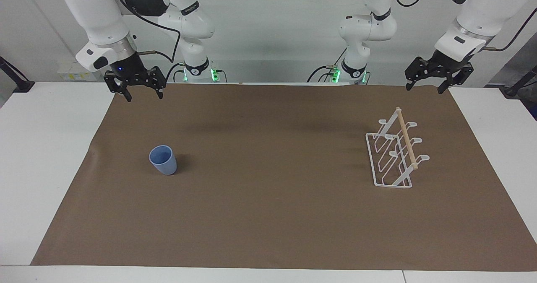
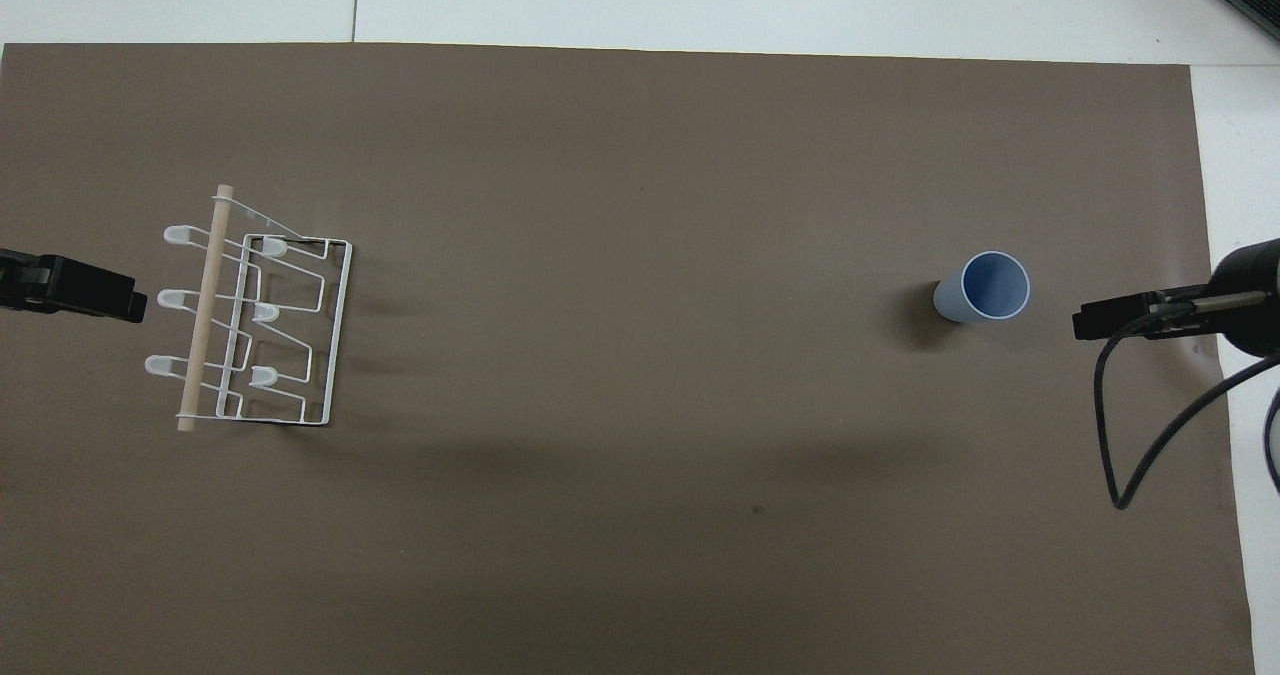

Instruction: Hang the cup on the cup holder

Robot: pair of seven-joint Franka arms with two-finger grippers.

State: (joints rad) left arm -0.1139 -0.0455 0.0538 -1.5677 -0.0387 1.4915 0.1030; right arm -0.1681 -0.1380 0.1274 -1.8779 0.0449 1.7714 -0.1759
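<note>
The light-blue cup [image 1: 163,159] stands upright, mouth up, on the brown mat toward the right arm's end of the table; it also shows in the overhead view [image 2: 983,287]. The white wire cup holder [image 1: 394,154] with its wooden dowel stands toward the left arm's end, and shows in the overhead view [image 2: 250,323] too. My right gripper [image 1: 143,93] is open and empty, raised over the mat at its own end. My left gripper [image 1: 424,86] is open and empty, raised over the mat at its own end. Neither touches anything.
The brown mat [image 1: 272,182] covers most of the white table [image 1: 37,149]. A black cable [image 2: 1130,435] hangs from the right arm. The robots' bases stand at the table's edge.
</note>
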